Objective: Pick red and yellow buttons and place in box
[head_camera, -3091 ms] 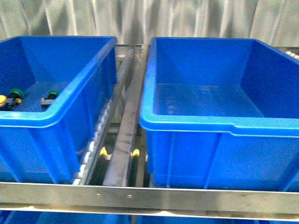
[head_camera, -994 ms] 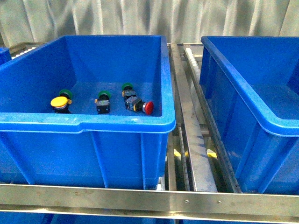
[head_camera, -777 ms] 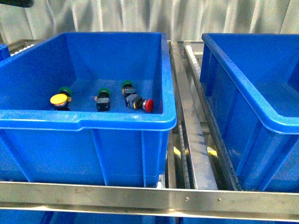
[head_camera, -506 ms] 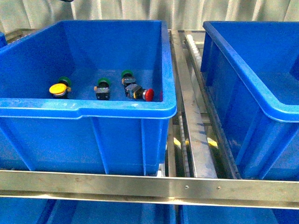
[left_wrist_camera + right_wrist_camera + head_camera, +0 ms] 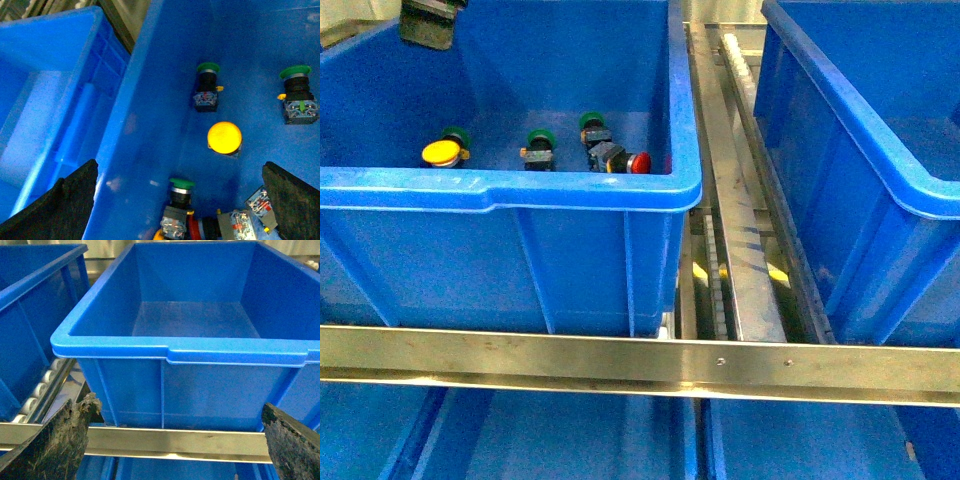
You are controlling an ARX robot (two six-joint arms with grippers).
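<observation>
A: "Where is the yellow button (image 5: 224,137) lying?"

B: "In the left bin (image 5: 570,190), among green buttons, with the red button (image 5: 638,163) lying near its right wall. The left gripper (image 5: 177,166) is hovering above, fingers spread, holding nothing."

A: "The right gripper (image 5: 177,407)?"

B: "Gaping, facing the empty box (image 5: 185,347). Seemingly we're starting the pick: lowering squarely over the yellow cap comes next."

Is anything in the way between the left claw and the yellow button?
No, nothing visible. The left gripper hangs above the blue bin, jaws open, and the yellow button lies uncovered on the floor below. Green-capped switches sit beside it, not over it.
</observation>
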